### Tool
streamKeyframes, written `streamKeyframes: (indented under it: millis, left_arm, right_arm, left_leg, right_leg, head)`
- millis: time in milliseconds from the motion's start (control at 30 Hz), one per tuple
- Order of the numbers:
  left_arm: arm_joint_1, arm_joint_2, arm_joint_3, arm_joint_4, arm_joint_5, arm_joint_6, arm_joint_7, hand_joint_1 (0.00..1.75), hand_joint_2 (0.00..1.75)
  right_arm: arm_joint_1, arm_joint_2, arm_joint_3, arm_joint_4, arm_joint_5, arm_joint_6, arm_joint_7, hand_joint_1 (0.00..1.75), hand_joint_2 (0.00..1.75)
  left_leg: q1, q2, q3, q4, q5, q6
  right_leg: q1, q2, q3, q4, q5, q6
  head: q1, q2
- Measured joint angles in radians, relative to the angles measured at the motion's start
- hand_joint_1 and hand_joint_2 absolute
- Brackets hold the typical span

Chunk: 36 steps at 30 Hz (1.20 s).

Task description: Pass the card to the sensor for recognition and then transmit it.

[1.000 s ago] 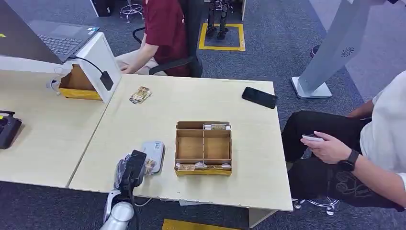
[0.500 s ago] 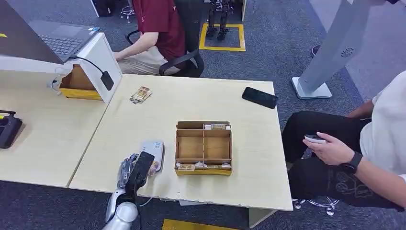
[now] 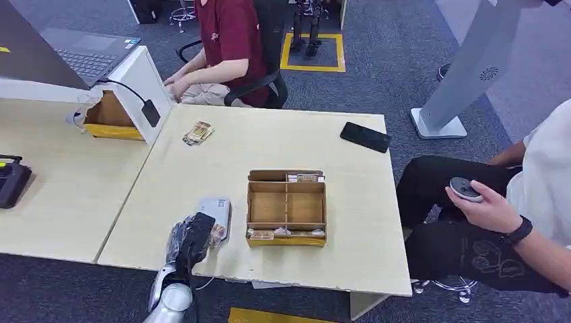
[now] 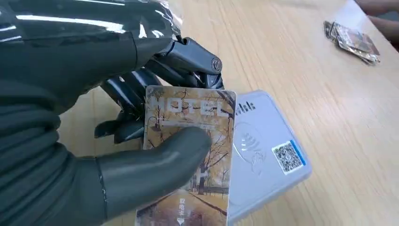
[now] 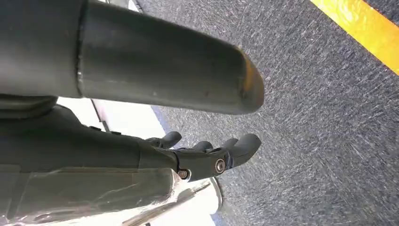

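My left hand [image 3: 190,237] grips a hotel key card [image 4: 189,155] printed with autumn trees, thumb pressed on its face and fingers behind it. The card hangs just over the near end of the pale grey card sensor [image 4: 266,157], which lies flat on the table by its front edge [image 3: 217,211]. In the head view the hand covers most of the card. My right hand [image 5: 207,153] hangs over the carpet with its fingers loosely apart and nothing in them.
A cardboard divider box [image 3: 286,207] holding more cards stands just right of the sensor. A small stack of cards [image 3: 197,132] and a black phone [image 3: 365,136] lie farther back. One person sits at the right with a round device, another at the far desk.
My left hand has carried the card slightly to the right across the sensor's near end. The seated person on the right has moved a hand holding a round device; the far person has shifted.
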<state>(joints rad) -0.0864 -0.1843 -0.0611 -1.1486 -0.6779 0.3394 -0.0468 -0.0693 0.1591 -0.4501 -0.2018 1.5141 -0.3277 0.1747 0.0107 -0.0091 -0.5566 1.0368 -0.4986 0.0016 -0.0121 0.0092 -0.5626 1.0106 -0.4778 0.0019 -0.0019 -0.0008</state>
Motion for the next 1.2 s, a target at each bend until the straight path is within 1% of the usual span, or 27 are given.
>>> streamKeyframes:
  millis: [67, 167, 233, 300, 367, 433, 533, 633, 700, 733, 833, 900, 1000, 1033, 1100, 1133, 1200]
  left_arm:
    - [0.014, 0.0, 0.006, -0.022, 0.134, -0.075, -0.041, 1.75, 1.75]
    - [0.047, 0.002, 0.016, -0.075, 0.314, -0.165, -0.076, 1.75, 1.75]
    - [0.08, 0.01, 0.018, -0.133, 0.428, -0.21, -0.089, 1.75, 1.75]
    - [0.107, 0.023, 0.017, -0.191, 0.515, -0.239, -0.093, 1.75, 1.75]
    - [0.133, 0.042, 0.017, -0.258, 0.599, -0.26, -0.099, 1.75, 1.75]
    - [0.155, 0.057, 0.017, -0.315, 0.654, -0.267, -0.106, 1.75, 1.75]
    - [0.174, 0.073, 0.016, -0.375, 0.688, -0.267, -0.112, 1.75, 1.75]
    - [0.182, 0.082, 0.016, -0.406, 0.706, -0.257, -0.112, 1.75, 1.75]
    - [0.185, 0.087, 0.016, -0.417, 0.705, -0.243, -0.113, 1.75, 1.75]
    - [0.184, 0.09, 0.016, -0.418, 0.678, -0.214, -0.121, 1.75, 1.75]
    - [0.17, 0.087, 0.012, -0.418, 0.527, -0.066, -0.177, 1.75, 1.75]
    - [0.156, 0.083, 0.011, -0.418, 0.504, -0.048, -0.183, 1.75, 1.75]
    - [0.149, 0.082, 0.004, -0.418, 0.496, -0.04, -0.184, 1.75, 1.75]
    - [0.146, 0.081, 0.0, -0.418, 0.473, -0.022, -0.187, 1.75, 1.75]
    - [0.133, 0.073, -0.001, -0.414, 0.379, 0.056, -0.186, 1.75, 1.75]
    - [0.121, 0.072, -0.001, -0.406, 0.311, 0.101, -0.186, 1.75, 1.75]
    - [0.076, 0.069, -0.001, -0.364, 0.126, 0.212, -0.184, 1.75, 1.75]
  right_arm:
    - [0.0, 0.0, 0.001, 0.0, 0.0, -0.003, -0.002, 0.0, 0.0]
    - [0.001, 0.0, 0.001, 0.0, 0.0, -0.008, -0.005, 0.0, 0.0]
    - [0.004, 0.0, 0.001, 0.0, -0.002, -0.016, -0.006, 0.0, 0.0]
    - [0.007, 0.0, 0.001, 0.0, -0.002, -0.02, -0.011, 0.0, 0.0]
    - [0.009, 0.0, 0.0, 0.0, -0.003, -0.021, -0.013, 0.0, 0.0]
    - [0.011, 0.0, 0.0, 0.0, -0.003, -0.023, -0.015, 0.0, 0.0]
    - [0.012, 0.0, 0.0, 0.0, -0.003, -0.027, -0.017, 0.0, 0.0]
    - [0.012, 0.0, 0.0, 0.0, -0.003, -0.03, -0.023, 0.0, 0.0]
    - [0.012, 0.0, 0.0, 0.0, -0.003, -0.031, -0.024, 0.0, 0.0]
    - [0.012, 0.0, 0.0, 0.0, -0.003, -0.03, -0.024, 0.0, 0.0]
    - [0.013, 0.0, 0.0, 0.0, -0.003, -0.03, -0.024, 0.0, 0.0]
    - [0.012, 0.0, 0.0, 0.0, -0.003, -0.03, -0.024, 0.0, 0.0]
    - [0.013, 0.0, 0.0, 0.0, -0.003, -0.03, -0.023, 0.0, 0.0]
    - [0.014, 0.0, 0.0, 0.0, -0.003, -0.029, -0.023, 0.0, 0.0]
    - [0.013, 0.0, 0.0, 0.0, -0.002, -0.023, -0.02, 0.0, 0.0]
    - [0.012, 0.0, 0.001, 0.0, -0.001, -0.014, -0.017, 0.0, 0.0]
    - [0.007, 0.0, 0.008, 0.0, 0.0, 0.006, -0.013, 0.0, 0.0]
  left_leg:
    - [0.0, 0.0, 0.0, 0.0, 0.0, 0.0]
    - [0.0, 0.0, 0.0, 0.0, 0.0, 0.0]
    - [0.0, 0.0, -0.001, 0.0, 0.0, 0.0]
    - [0.0, 0.0, -0.001, 0.0, 0.0, 0.0]
    - [0.0, 0.0, -0.001, 0.0, 0.0, 0.0]
    - [0.0, 0.0, -0.002, 0.0, 0.0, 0.0]
    - [0.0, 0.0, -0.002, 0.0, 0.0, 0.0]
    - [0.0, 0.0, -0.002, 0.0, 0.0, 0.0]
    - [0.0, 0.0, -0.002, 0.0, 0.0, 0.0]
    - [0.0, 0.0, -0.002, 0.0, 0.0, 0.0]
    - [0.0, 0.0, -0.002, 0.0, 0.001, 0.0]
    - [0.0, 0.0, -0.002, 0.0, 0.001, 0.0]
    - [0.0, 0.0, -0.002, 0.0, 0.0, 0.0]
    - [0.0, 0.0, -0.002, 0.0, 0.0, 0.0]
    - [0.0, 0.0, -0.002, 0.0, 0.0, 0.0]
    - [0.0, 0.0, -0.002, 0.0, 0.001, 0.0]
    - [0.0, -0.001, -0.003, 0.0, 0.001, 0.0]
  right_leg:
    - [0.0, 0.0, 0.0, 0.0, 0.0, 0.0]
    - [0.0, 0.0, -0.001, 0.0, 0.0, 0.0]
    - [0.0, 0.0, -0.001, 0.0, 0.0, 0.0]
    - [0.0, 0.0, -0.001, 0.0, 0.0, 0.0]
    - [0.0, 0.0, -0.002, 0.0, 0.0, 0.0]
    - [0.0, 0.0, -0.003, 0.0, 0.0, 0.0]
    - [0.0, 0.0, -0.003, 0.0, 0.0, 0.0]
    - [0.0, 0.0, -0.003, 0.0, 0.0, 0.0]
    - [0.0, 0.0, -0.003, 0.0, 0.0, 0.0]
    - [0.0, 0.0, -0.003, 0.0, 0.0, 0.0]
    - [0.0, 0.0, -0.003, 0.0, 0.0, 0.0]
    - [0.0, 0.0, -0.003, 0.0, 0.0, 0.0]
    - [0.0, 0.001, -0.003, 0.0, 0.0, 0.0]
    - [0.0, 0.001, -0.003, 0.0, 0.0, 0.0]
    - [0.0, 0.0, -0.004, 0.0, 0.0, 0.0]
    - [0.0, 0.0, -0.004, 0.0, 0.0, 0.0]
    - [0.0, -0.001, -0.004, 0.0, 0.0, 0.0]
  head:
    - [0.0, 0.0]
    - [0.0, 0.0]
    - [0.0, 0.0]
    - [0.0, 0.0]
    - [0.0, 0.0]
    - [0.0, 0.0]
    - [0.0, 0.0]
    - [0.0, 0.0]
    - [0.0, 0.0]
    - [0.0, 0.0]
    - [0.0, 0.0]
    - [0.0, 0.0]
    - [0.0, 0.0]
    - [0.0, 0.0]
    - [0.0, 0.0]
    - [0.0, 0.0]
    - [0.0, 0.0]
